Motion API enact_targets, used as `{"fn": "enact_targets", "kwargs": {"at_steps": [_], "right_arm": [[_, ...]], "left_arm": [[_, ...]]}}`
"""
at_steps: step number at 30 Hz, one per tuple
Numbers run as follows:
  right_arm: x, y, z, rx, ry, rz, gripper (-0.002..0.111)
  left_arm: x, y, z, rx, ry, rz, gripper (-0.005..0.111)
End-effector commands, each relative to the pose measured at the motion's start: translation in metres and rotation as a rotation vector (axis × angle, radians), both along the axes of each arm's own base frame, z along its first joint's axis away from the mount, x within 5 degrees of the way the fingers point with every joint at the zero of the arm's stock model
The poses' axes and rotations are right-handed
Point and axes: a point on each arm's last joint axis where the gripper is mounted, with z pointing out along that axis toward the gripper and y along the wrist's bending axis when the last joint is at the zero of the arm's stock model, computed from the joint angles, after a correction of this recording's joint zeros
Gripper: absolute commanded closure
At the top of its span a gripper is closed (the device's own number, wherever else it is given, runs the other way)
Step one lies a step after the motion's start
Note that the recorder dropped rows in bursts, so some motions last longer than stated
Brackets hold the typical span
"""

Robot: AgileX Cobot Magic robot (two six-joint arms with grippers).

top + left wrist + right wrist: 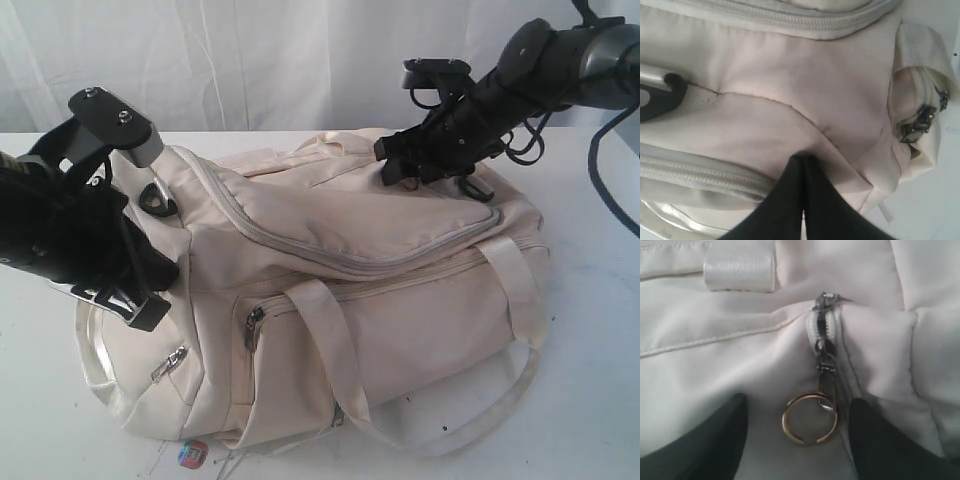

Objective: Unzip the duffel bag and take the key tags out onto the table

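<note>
Cream fabric bag (400, 260) on white table (590, 400), main zip shut along its whole run, both front-pocket zips shut too. One small colourful tag in view at the bag's bottom front; any others presumably inside.

R gripper (799, 401) at far right end of bag top, spread wide, empty. Metal pull (826, 385) hanging off the slider, long axis pointing straight back into the gap, gold ring (810, 418) flat on the fabric at its end. Ring centred betw. the two fingers, touching neither; pull slightly nearer one finger than the other. R arm clearly the nearer to it.

L gripper (802, 157) at opposite end, fingers pressed together on a fold of bag fabric; looks like an anchor grip w/ cloth drawn into creases toward the tips.

Step in hand, by judgement: closing on pull or ring. Then drawing it along the zip's curve toward the L end, L pinch keeping cloth taut. Risk: thin flat ring slipping out of a shallow pinch.
</note>
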Motion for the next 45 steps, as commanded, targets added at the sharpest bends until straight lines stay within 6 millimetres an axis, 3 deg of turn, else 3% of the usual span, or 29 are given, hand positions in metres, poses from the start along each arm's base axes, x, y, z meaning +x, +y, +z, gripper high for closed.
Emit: {"fn": "enact_targets", "kwargs": {"at_steps": [1, 13, 20, 30, 45], "right_arm": [[0.0, 0.0, -0.004, 0.002, 0.026, -0.002, 0.053], [-0.005, -0.001, -0.004, -0.001, 0.081, 0.008, 0.088], [-0.009, -0.006, 0.021, -0.048, 0.001, 0.03, 0.104], [-0.015, -0.021, 0.049, -0.091, -0.048, 0.01, 0.108], [-0.021, -0.036, 0.045, -0.247, 0.024, 0.045, 0.108]], "left_arm": [[-0.003, -0.001, -0.002, -0.013, 0.022, -0.002, 0.107], [-0.003, -0.001, -0.002, -0.013, 0.022, -0.002, 0.107], [-0.003, -0.001, -0.002, -0.013, 0.022, -0.002, 0.107], [-0.003, -0.001, -0.002, -0.013, 0.022, -0.002, 0.107], [-0.003, -0.001, -0.002, -0.013, 0.022, -0.002, 0.107]]}}
